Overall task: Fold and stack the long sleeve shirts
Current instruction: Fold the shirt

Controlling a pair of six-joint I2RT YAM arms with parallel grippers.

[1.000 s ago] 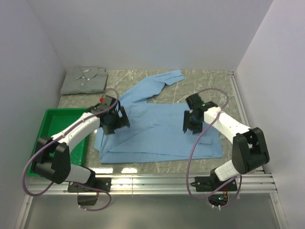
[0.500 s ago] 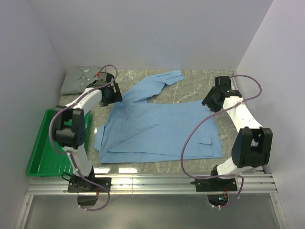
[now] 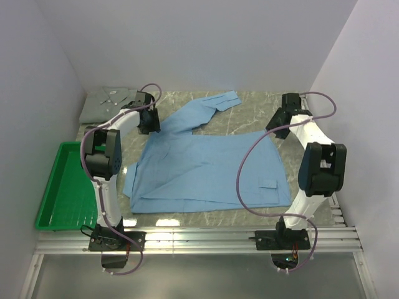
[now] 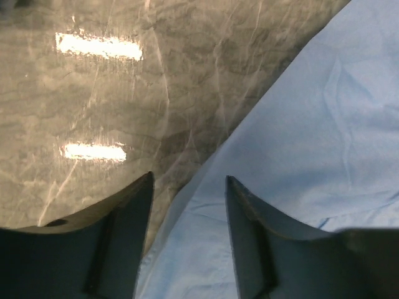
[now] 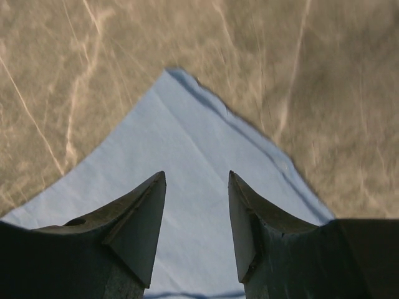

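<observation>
My top camera looks down from behind my bases and takes in the whole table [image 3: 249,109]. Both wrist cameras face down, very near: left on the light blue shirt [image 4: 312,156] edge, right on its corner. Both spots show from above too.

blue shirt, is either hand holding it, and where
Nothing held: left hand and right hand sit open over the far edge of the blue shirt.
</observation>
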